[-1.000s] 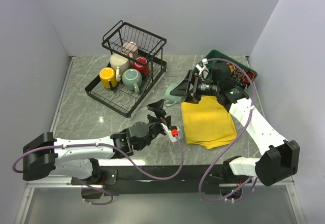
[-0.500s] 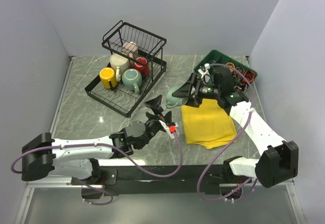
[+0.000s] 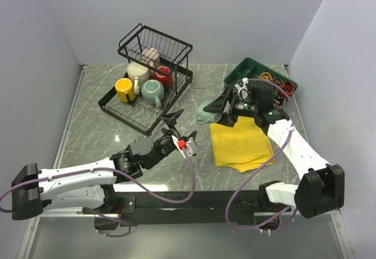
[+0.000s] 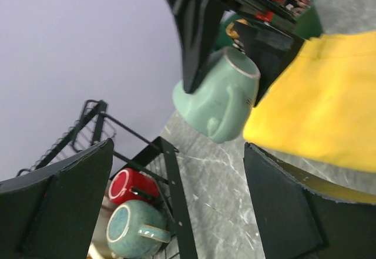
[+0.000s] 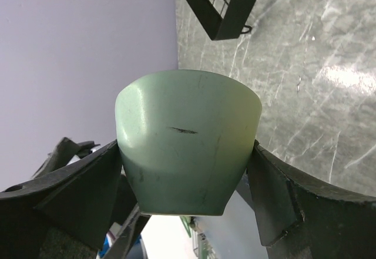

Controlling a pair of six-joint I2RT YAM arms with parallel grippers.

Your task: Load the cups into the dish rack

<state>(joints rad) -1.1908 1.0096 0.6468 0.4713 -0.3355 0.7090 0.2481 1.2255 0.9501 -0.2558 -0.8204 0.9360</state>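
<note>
The desk [image 3: 94,135] carried the dish rack [image 3: 135,118] at its far left, with five cups already sitting in it. Over the last second the left arm had drawn back toward its own side, its pincer [image 3: 180,127] spreading wide and holding nothing. The right pincer [image 3: 218,113] stayed clamped on the pale green cup [image 3: 205,114], held above the desk at the far edge of the yellow cloth [image 3: 241,144], apart from the rack. That cup looked like the last to load.
</note>
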